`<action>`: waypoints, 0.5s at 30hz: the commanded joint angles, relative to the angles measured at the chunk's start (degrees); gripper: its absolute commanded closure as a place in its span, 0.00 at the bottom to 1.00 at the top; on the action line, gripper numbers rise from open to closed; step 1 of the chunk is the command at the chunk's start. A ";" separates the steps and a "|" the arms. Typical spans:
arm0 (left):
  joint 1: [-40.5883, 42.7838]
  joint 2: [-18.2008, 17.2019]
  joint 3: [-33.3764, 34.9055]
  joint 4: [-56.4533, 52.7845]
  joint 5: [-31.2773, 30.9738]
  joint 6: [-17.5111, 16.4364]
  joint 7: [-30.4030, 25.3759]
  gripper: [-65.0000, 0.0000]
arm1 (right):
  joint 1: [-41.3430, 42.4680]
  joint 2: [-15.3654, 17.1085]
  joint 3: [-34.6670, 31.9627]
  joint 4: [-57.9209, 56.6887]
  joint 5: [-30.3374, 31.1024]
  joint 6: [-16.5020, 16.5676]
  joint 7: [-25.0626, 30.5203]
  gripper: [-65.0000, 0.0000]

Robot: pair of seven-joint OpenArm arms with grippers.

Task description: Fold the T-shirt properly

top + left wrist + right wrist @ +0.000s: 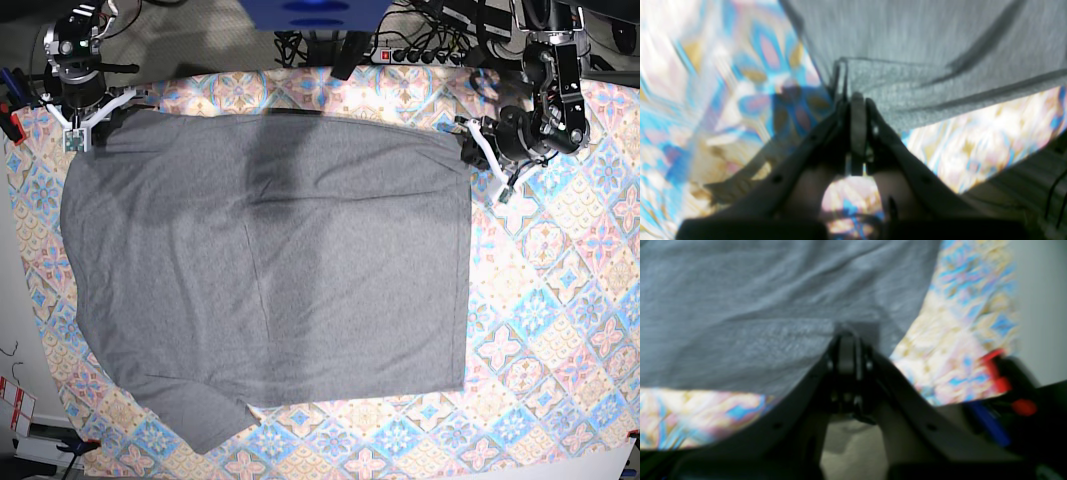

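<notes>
Both arms sit at the far edge of the spread, one at each top corner of the T-shirt (265, 270).

Left gripper (857, 100): jaws pressed together on a fold of grey knit. The pinched fabric bunches right at the fingertips, and the rest of the cloth runs up and away from them, with one long dark crease slanting off to the gripper's right. Below and to either side of the fingers lies the patterned tablecloth (740, 83), badly blurred in this wrist view.

Right gripper (847, 336): jaws likewise closed, nipping the shirt's edge. Grey fabric fills the area ahead of and to the left of the tips; the tablecloth shows to their right and beneath the hem. Red and blue clamp-like items (1000, 386) sit off to the gripper's right, out of focus.

Base view: the shirt lies mostly flat on the tablecloth, stretched between the two grippers along its far edge. A sleeve points out at the near left corner. A soft shadow falls across the fabric near the far edge. A power strip (430, 55) and cables lie beyond the table.
</notes>
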 commanded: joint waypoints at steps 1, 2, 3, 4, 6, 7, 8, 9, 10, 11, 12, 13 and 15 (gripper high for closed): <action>-0.85 -0.10 -0.35 0.95 -0.56 -0.04 0.03 1.00 | 0.21 0.47 0.31 1.26 -0.25 -0.18 1.02 0.99; -1.38 -0.10 -0.35 1.30 -0.56 -0.04 0.64 1.00 | 0.65 0.47 0.31 1.26 -0.78 -0.18 1.02 0.99; -1.99 -0.10 -0.35 2.18 -0.56 -0.04 1.08 1.00 | 0.83 0.47 0.31 1.26 -1.13 -0.18 1.02 0.99; -2.34 -0.01 -0.35 3.15 -0.56 -0.04 1.61 1.00 | 1.27 0.47 0.31 1.26 -1.13 -0.18 1.02 0.99; -3.31 0.16 -0.44 5.43 -0.56 -0.04 3.28 1.00 | 2.41 0.47 0.40 1.26 -1.13 -0.18 1.02 0.99; -4.10 0.16 -0.44 6.58 -0.56 -0.04 4.51 1.00 | 3.11 0.47 0.49 1.26 -1.13 -0.18 0.93 0.99; -4.81 0.25 -0.44 7.37 -0.56 0.05 5.74 1.00 | 3.55 0.47 0.49 1.26 -1.13 -0.18 0.84 0.99; -5.51 0.34 -0.44 7.90 -0.56 0.05 6.71 1.00 | 4.08 0.47 0.49 1.26 -1.13 -0.18 0.14 0.99; -6.39 0.69 -0.62 8.16 -0.47 0.05 7.68 1.00 | 4.87 0.47 0.49 1.26 -1.22 -0.18 -0.57 0.99; -7.36 1.31 -1.49 8.25 -0.12 0.05 8.38 1.00 | 5.93 0.47 0.57 1.26 -1.22 -0.18 -1.44 0.99; -8.15 1.66 -2.55 8.25 0.05 0.05 8.91 1.00 | 7.07 0.47 0.57 1.26 -1.84 -0.18 -2.41 0.99; -8.76 1.83 -3.52 8.25 0.14 0.05 9.17 1.00 | 7.95 0.56 0.57 1.26 -2.80 -0.18 -3.38 0.99; -9.82 1.83 -4.22 8.25 0.14 0.05 9.78 1.00 | 9.80 0.56 0.40 1.26 -5.26 -0.18 -4.70 0.99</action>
